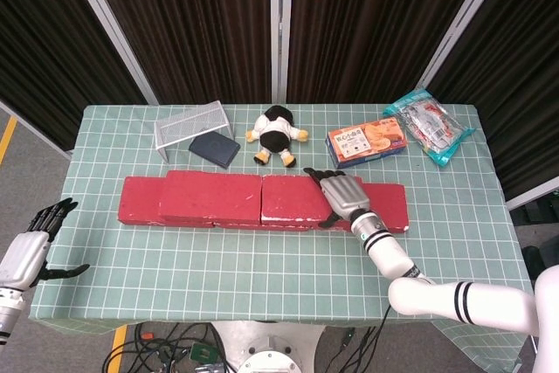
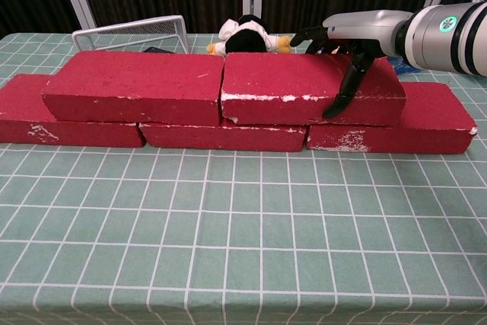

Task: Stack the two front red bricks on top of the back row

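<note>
Red bricks: two are sitting on top of the back row, the left upper brick (image 2: 135, 87) and the right upper brick (image 2: 308, 89), butted almost end to end above three lower bricks (image 2: 224, 135). The right hand (image 2: 344, 51) is gripping the right upper brick, fingers draped over its top and far edge and the thumb (image 2: 342, 87) pressing down its front face; in the head view the same hand (image 1: 342, 197) is lying across that brick's right end. The left hand (image 1: 33, 248) is hanging off the table's (image 1: 262, 259) left edge, fingers spread, holding nothing. Judging by the layout the stack looks essentially placed, so the risk is in the release. The thumb is hooking the front face: if the hand is lifting before the thumb is clear, it is likely dragging the brick forward or twisting it off the seam. The right upper brick is spanning a joint between two lower bricks, so a sideways shove could be shifting it or nudging the left upper brick. I cannot tell whether it is sitting fully flat. Fingertips behind the far edge are near the plush toy (image 1: 277, 133), so a backward withdrawal could be knocking it; the wire rack (image 1: 190, 125) and biscuit box (image 1: 367, 141) are close behind the bricks, and only the snack bag (image 1: 429, 126) is well apart from them.
</note>
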